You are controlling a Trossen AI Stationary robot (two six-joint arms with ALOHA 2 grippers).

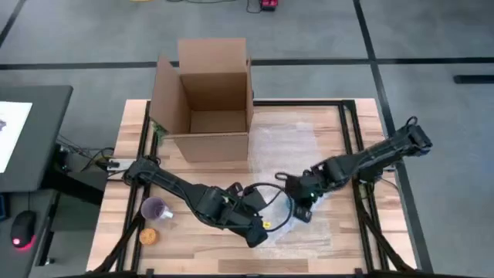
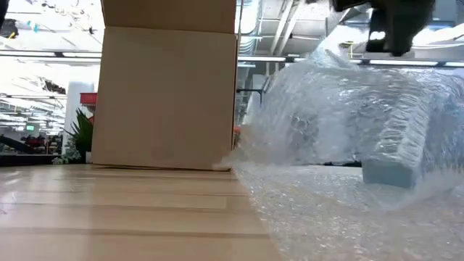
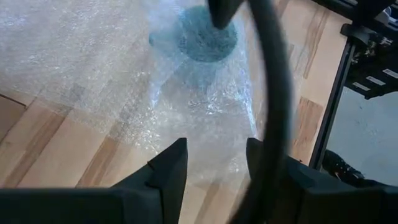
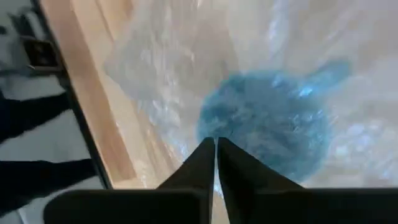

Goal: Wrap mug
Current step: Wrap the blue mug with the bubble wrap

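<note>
The mug (image 4: 267,127) lies under the bubble wrap (image 1: 289,147) near the table's (image 1: 324,247) front edge. The right gripper (image 4: 216,144) pinches the wrap; the left gripper (image 3: 214,158) hovers just beside, fingers apart.

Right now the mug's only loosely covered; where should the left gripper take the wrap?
The wrap's loose edge, between the left gripper's open fingers. Come in low from that arm's side: the edge lies flat, while the right gripper tents the rest over the mug.

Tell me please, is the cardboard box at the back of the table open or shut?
Open. In the high view the cardboard box has its flaps standing up, and its bare inside floor shows.
</note>
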